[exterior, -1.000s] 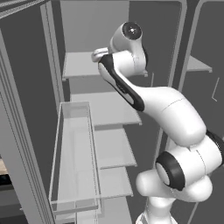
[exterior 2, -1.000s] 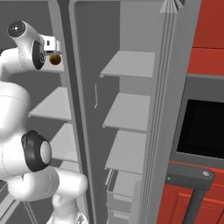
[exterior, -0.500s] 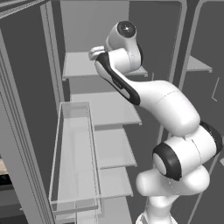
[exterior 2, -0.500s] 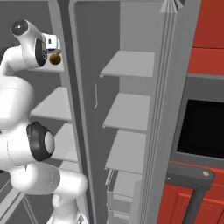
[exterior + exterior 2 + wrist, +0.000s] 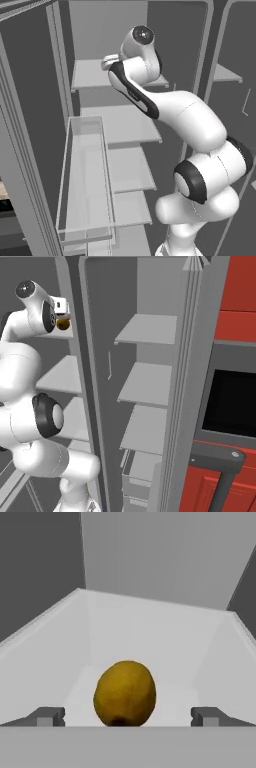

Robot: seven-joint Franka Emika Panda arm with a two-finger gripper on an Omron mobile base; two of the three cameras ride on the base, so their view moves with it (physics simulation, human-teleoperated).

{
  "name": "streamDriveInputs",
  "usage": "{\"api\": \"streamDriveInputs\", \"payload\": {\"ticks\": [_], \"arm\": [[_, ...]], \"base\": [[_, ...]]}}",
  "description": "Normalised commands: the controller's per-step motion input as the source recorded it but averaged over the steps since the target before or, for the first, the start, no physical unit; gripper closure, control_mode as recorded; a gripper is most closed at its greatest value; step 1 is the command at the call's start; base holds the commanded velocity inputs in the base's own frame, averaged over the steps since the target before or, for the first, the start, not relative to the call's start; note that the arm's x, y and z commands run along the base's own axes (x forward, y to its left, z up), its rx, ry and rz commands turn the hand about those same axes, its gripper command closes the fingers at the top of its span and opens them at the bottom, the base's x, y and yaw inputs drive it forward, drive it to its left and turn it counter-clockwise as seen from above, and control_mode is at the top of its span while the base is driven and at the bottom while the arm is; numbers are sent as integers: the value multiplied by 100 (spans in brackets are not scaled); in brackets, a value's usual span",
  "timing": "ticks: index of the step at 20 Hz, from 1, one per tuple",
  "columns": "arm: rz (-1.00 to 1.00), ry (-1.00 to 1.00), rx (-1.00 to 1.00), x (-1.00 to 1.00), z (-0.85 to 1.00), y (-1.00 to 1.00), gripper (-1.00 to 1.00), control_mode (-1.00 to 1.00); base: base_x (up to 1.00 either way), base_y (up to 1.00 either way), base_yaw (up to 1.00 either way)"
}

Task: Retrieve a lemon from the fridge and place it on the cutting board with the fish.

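reaching into the fridge [image 5: 145, 286], your gripper [image 5: 127, 717] has its jaws spread wide, with the lemon [image 5: 125, 693] lying on the shelf [image 5: 150, 642] centred between the fingertips [image 5: 47, 716]. you probably want to ease forward until the tips flank its widest part, then close gently so it doesn't roll away.

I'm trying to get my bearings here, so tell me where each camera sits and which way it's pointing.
Left base view: behind the arm's left, facing the open fridge; arm rises lower right.
Right base view: behind its right, facing the fridge; arm at left, lemon by the hand.
Hand view: on the hand, looking along the open pincer at the lemon.
Both base views share the fridge shelves.
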Motion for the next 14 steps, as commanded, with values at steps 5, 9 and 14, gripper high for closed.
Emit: {"api": "streamDriveInputs", "payload": {"ticks": [5,9,14], "arm": [[0,0,0,19,-21,0,-100,-100],[0,1,0,14,-15,0,-100,-100],[0,1,0,10,-11,0,-100,-100]], "base": [[0,0,0],[0,0,0],[0,0,0]]}}
